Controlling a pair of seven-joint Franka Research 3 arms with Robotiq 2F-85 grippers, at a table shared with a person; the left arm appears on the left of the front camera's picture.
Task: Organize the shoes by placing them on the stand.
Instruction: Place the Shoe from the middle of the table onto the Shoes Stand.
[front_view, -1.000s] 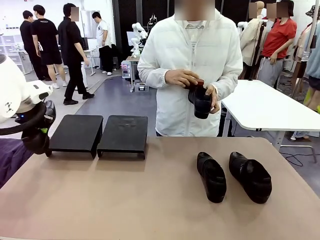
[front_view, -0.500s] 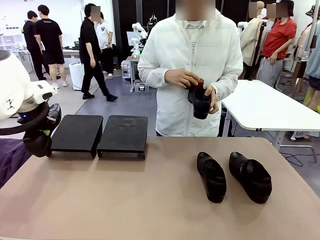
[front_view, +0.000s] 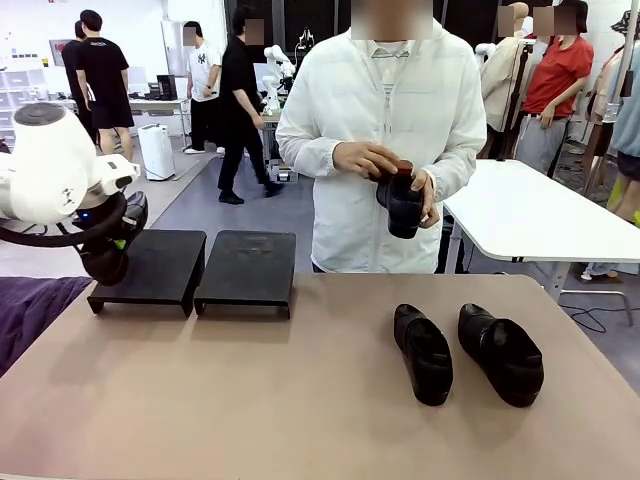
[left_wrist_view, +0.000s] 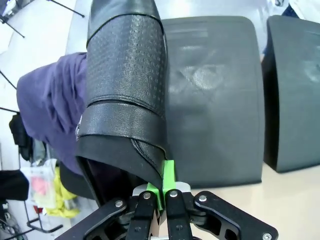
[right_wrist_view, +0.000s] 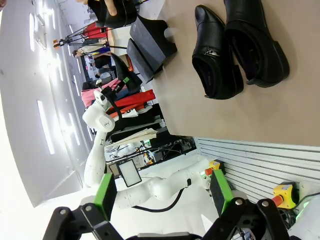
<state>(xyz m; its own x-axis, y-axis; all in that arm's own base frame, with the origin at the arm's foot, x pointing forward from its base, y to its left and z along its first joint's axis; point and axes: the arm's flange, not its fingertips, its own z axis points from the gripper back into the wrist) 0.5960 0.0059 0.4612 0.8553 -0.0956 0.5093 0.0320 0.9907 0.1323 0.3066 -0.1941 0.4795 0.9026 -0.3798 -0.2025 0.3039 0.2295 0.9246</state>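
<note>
Currently: left end effector (left_wrist_view: 162, 192) pinches shoe (left_wrist_view: 125, 75) at stand's (left_wrist_view: 215, 100) left edge; right end effector (right_wrist_view: 162, 194) wide; two shoes (front_view: 423, 352) on counter (front_view: 250, 400) right of stand.

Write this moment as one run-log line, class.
left pincer: shut on first shoe, at left platform edge | right pincer: open | table: two shoes | person: holds fourth shoe
</note>
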